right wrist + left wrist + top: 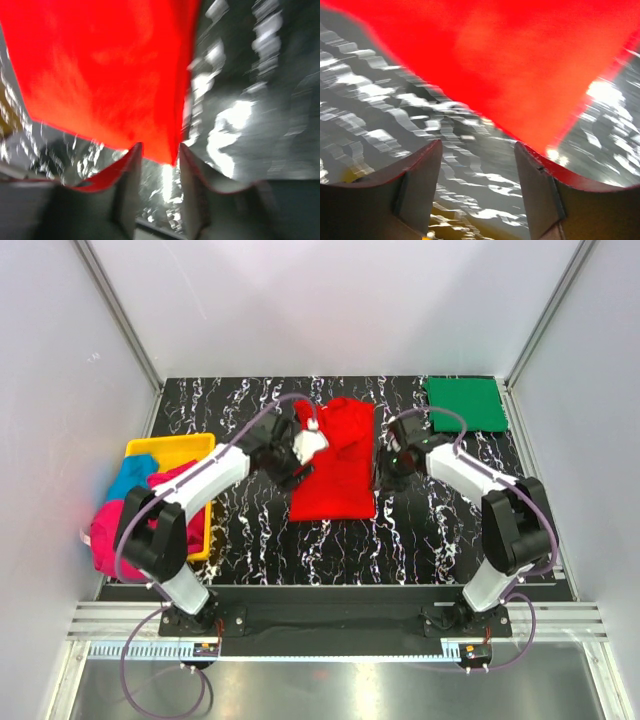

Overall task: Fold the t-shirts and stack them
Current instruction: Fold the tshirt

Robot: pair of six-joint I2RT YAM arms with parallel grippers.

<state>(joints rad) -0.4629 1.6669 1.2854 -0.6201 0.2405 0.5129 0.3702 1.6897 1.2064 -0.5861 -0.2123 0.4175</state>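
The bright red t-shirt (335, 480) lies in the middle of the table, flat at its near end and bunched at its far end. My left gripper (300, 455) hovers at its left edge, open, with only table between the jaws (477, 150); the red t-shirt (510, 60) lies just ahead. My right gripper (383, 468) is at the shirt's right edge, open (157, 150), and a corner of the red t-shirt (172, 157) points between the fingertips. A dark green t-shirt (463, 403) lies folded at the back right. Turquoise (130, 478) and magenta (108, 532) t-shirts are heaped at the left.
A yellow tray (175, 447) stands at the left edge of the black marbled table (260, 540), with the turquoise and magenta shirts spilling over it. White walls and metal frame posts enclose the table on three sides.
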